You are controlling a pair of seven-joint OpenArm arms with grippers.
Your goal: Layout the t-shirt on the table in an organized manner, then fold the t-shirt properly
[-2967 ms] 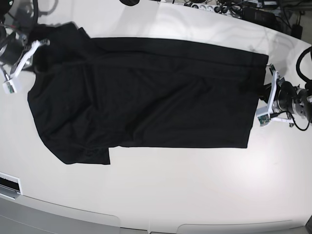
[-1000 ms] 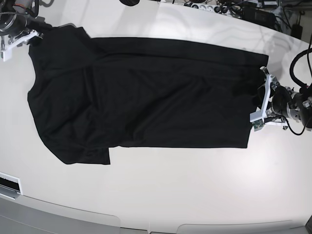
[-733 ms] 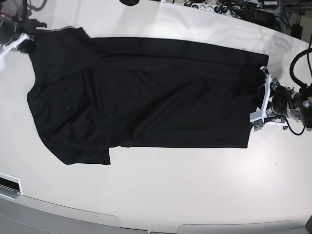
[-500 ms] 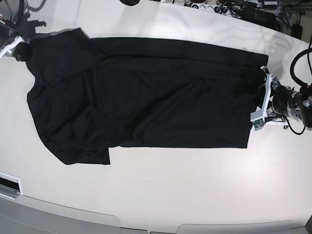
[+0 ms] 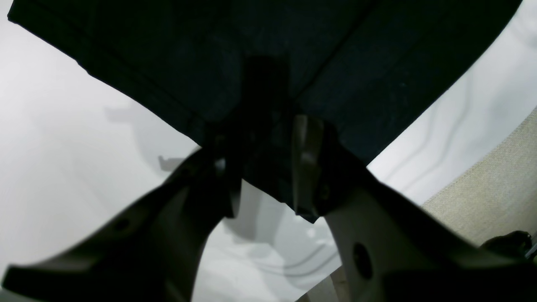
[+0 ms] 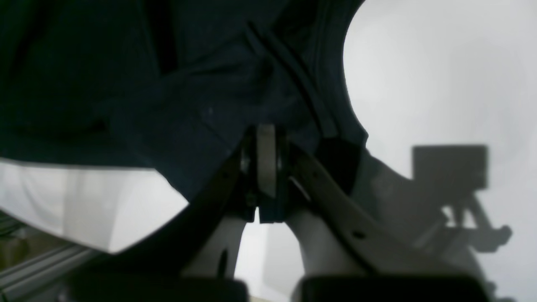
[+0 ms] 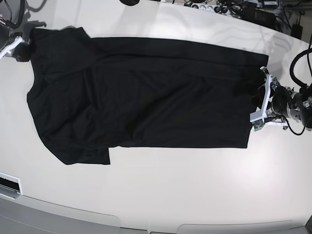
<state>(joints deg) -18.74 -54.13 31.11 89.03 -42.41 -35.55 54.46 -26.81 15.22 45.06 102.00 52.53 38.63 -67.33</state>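
Compared with three seconds back, the right gripper [image 7: 18,48] has carried the shirt's upper corner outward toward the far left edge of the base view, so the sleeve end of the t-shirt [image 7: 141,92] now lies wider and flatter; the hem end has barely shifted.

Starting at the left of the base view, that gripper is pinched fully together but empty, above the black fabric, which the right wrist view shows spread out beneath the closed fingers. The shirt itself stretches lengthways across the middle of the white table [image 7: 161,185], with a loose flap doubled under at its lower left corner. At the right, the left gripper [image 7: 260,97] straddles the hem edge; its wrist view shows cloth between the fingers [image 5: 306,163], which stand partly apart, but it holds nothing.

My guess at the risks: another outward pull, with the hem not held, could slide the whole shirt leftward toward the table's edge. The doubled flap would also spoil a clean fold if left.

Cables and a power strip [image 7: 204,7] sit beyond the far edge, well clear of the cloth.
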